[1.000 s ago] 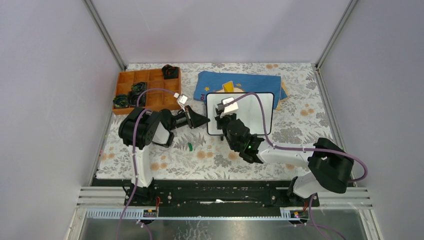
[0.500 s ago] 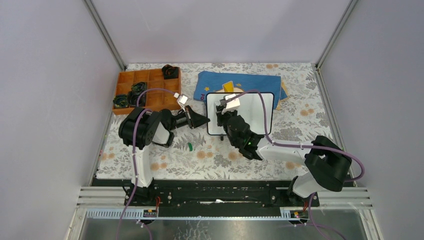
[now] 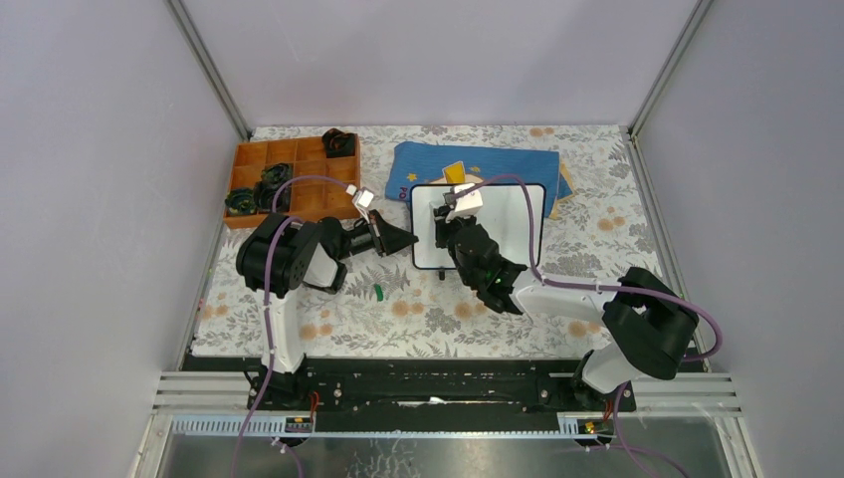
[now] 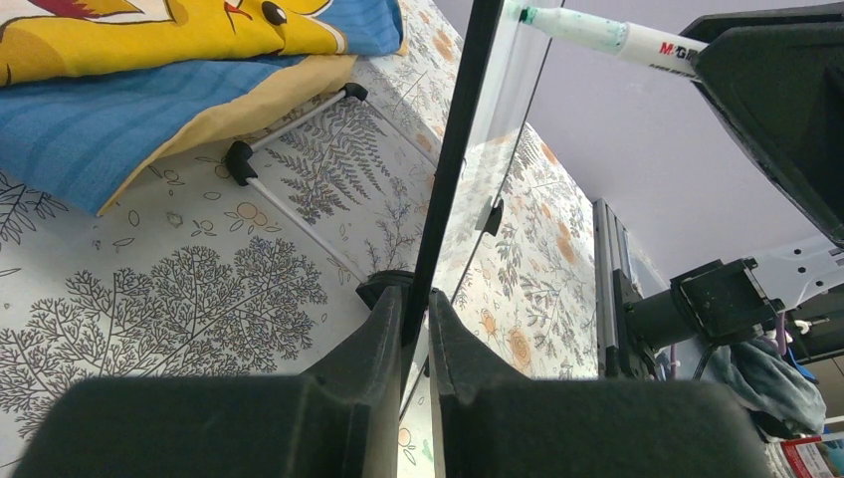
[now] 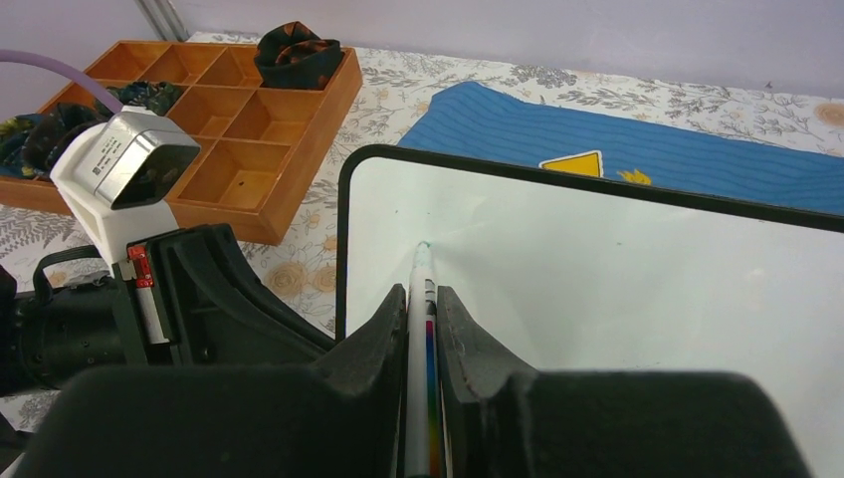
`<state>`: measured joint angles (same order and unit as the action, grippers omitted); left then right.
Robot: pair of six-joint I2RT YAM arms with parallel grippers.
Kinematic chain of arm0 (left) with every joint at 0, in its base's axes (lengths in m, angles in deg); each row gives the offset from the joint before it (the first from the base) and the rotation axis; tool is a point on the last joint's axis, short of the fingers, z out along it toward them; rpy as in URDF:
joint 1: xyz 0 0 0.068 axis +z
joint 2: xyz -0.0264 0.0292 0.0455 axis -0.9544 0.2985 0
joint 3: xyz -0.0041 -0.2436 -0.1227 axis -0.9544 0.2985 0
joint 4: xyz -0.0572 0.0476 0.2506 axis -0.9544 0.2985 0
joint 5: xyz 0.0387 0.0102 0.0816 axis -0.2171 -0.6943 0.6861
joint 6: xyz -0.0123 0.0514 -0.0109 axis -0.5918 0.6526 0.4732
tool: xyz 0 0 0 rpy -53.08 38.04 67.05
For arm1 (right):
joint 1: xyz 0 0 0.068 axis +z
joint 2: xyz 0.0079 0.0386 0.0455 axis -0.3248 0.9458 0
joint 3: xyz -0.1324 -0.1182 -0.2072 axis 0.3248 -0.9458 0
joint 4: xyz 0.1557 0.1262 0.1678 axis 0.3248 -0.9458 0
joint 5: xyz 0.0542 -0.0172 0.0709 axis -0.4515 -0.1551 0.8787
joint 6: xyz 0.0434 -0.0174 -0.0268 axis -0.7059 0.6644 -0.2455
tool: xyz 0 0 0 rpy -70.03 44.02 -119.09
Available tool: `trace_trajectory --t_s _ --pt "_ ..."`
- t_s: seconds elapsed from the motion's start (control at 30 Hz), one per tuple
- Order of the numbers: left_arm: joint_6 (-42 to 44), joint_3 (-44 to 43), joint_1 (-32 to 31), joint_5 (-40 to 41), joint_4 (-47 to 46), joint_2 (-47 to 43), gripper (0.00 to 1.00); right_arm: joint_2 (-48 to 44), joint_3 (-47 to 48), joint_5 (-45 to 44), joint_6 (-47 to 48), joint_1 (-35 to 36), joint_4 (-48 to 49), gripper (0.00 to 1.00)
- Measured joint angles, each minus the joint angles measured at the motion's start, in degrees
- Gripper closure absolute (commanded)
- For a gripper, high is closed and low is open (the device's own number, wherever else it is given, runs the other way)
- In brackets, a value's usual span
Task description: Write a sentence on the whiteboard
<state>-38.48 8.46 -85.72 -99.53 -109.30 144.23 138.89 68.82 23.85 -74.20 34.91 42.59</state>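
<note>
The whiteboard stands propped on the flowered table, its white face blank; no sentence shows on it. My left gripper is shut on the board's left rim, fingers either side of the thin black edge. My right gripper is shut on a white marker with a green tip. The tip sits at the board's upper left area, at or just off the surface. In the left wrist view the marker pokes in from the upper right.
An orange compartment tray with dark rolled items stands at the back left. A blue cloth with yellow print lies behind the board. A small green cap lies on the table near the left arm.
My right gripper has moved with the marker a little toward the board's far edge. The left gripper and the board have stayed where they were.
</note>
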Motion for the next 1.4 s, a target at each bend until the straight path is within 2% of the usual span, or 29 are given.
trace_trajectory --t_s 0.5,1.4 --pt "0.6 0.0 0.0 0.2 0.2 0.0 1.00 -0.1 -1.2 0.3 -1.9 -0.2 0.0 1.00" --pt "1.0 0.0 -0.1 0.4 0.4 -0.2 1.00 -5.7 -4.8 0.3 -3.2 -1.1 -1.2 1.00"
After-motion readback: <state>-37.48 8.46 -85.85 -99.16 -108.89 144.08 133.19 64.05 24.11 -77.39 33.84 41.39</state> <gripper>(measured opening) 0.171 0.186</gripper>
